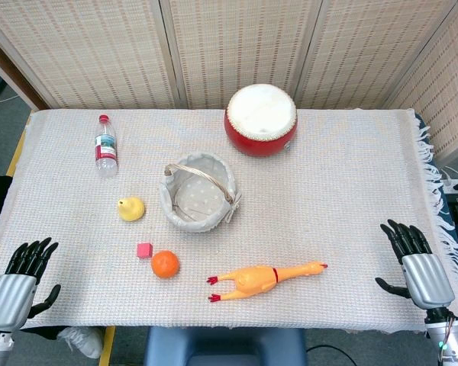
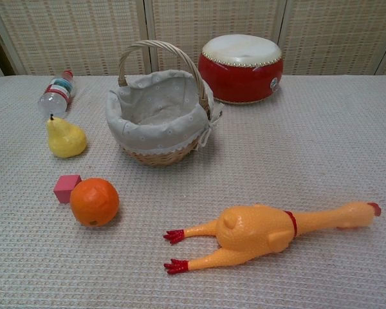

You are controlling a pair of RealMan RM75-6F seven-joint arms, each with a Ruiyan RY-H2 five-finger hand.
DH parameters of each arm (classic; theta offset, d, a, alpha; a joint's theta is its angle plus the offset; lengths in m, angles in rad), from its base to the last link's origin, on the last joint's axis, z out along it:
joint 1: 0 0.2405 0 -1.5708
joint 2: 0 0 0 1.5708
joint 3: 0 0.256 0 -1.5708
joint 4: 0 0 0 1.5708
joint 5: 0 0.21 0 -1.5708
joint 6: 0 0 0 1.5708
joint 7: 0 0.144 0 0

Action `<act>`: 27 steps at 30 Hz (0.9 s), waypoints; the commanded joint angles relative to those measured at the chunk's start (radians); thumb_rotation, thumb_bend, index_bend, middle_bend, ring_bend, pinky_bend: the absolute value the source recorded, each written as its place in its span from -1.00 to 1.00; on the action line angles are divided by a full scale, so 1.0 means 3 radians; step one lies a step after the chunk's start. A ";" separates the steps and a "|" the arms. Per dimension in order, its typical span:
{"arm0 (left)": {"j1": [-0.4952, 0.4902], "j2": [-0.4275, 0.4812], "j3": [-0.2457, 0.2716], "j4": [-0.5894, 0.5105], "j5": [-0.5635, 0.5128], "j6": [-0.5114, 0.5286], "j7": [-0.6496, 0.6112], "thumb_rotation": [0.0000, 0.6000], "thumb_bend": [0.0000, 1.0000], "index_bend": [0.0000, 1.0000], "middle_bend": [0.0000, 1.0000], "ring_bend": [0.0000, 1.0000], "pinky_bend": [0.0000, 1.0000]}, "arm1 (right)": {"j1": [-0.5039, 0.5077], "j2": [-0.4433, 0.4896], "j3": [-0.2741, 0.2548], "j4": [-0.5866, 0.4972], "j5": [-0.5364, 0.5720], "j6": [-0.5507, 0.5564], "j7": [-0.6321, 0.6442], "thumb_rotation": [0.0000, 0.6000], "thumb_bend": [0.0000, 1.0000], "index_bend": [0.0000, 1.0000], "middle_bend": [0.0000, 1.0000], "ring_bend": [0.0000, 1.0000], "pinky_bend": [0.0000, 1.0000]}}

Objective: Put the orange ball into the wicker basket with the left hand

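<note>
Nothing of the task is done yet: the orange ball (image 1: 165, 264) lies on the tablecloth (image 1: 343, 191), just beside a small pink block (image 1: 143, 250) at its ten o'clock, and apart from the wicker basket (image 1: 199, 193), which stands at about one o'clock from the ball. The basket is lined with grey cloth, its handle up, and looks empty.

Both hands hover above the near corners of the table, fingers spread and holding nothing: the left hand (image 1: 21, 278) at the ball's nine o'clock, well apart from it, the right hand (image 1: 414, 263) far off at three o'clock.

By my reading the step in hand is the first reach. The left hand must travel toward three o'clock to the ball and close around it without knocking the block or rolling the ball toward the rubber chicken (image 1: 264, 279) at its four o'clock. Then it must lift and carry toward one o'clock, clearing the basket's rim and handle, with the yellow pear (image 1: 131, 208) lying near that path at eleven o'clock.
</note>
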 commanded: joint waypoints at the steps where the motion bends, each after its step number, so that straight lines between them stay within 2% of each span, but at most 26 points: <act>1: -0.0002 0.0002 0.0003 0.0004 0.0002 -0.0006 0.0003 1.00 -0.28 -1.00 -1.00 -1.00 -0.92 | 0.0000 0.0001 0.0000 -0.0004 -0.0002 0.0001 0.0000 1.00 -0.92 -1.00 -1.00 -1.00 -1.00; 9: -0.0124 0.0046 0.0098 0.0036 0.0223 -0.0170 0.0011 1.00 -0.28 -1.00 -1.00 -1.00 -0.92 | 0.0001 0.0001 0.0004 -0.0013 0.0012 -0.0005 0.0015 1.00 -0.92 -1.00 -1.00 -1.00 -1.00; 12: -0.0249 0.0096 0.0171 -0.0018 0.0388 -0.0347 0.0046 1.00 -0.28 -1.00 -1.00 -1.00 -0.92 | 0.0011 0.0003 0.0010 -0.0017 0.0031 -0.0030 0.0025 1.00 -0.92 -1.00 -1.00 -1.00 -1.00; 16: -0.0458 0.0165 0.0239 -0.0212 0.0467 -0.0748 0.0212 1.00 -0.28 -1.00 -1.00 -1.00 -0.91 | 0.0019 0.0012 0.0010 -0.0029 0.0040 -0.0051 0.0054 1.00 -0.92 -1.00 -1.00 -1.00 -1.00; 27: -0.0907 0.0069 0.0085 -0.0693 0.0248 -0.1495 0.0747 1.00 -0.29 -1.00 -1.00 -1.00 -0.89 | 0.0032 0.0040 0.0018 -0.0071 0.0104 -0.0111 0.0127 1.00 -0.92 -1.00 -1.00 -1.00 -1.00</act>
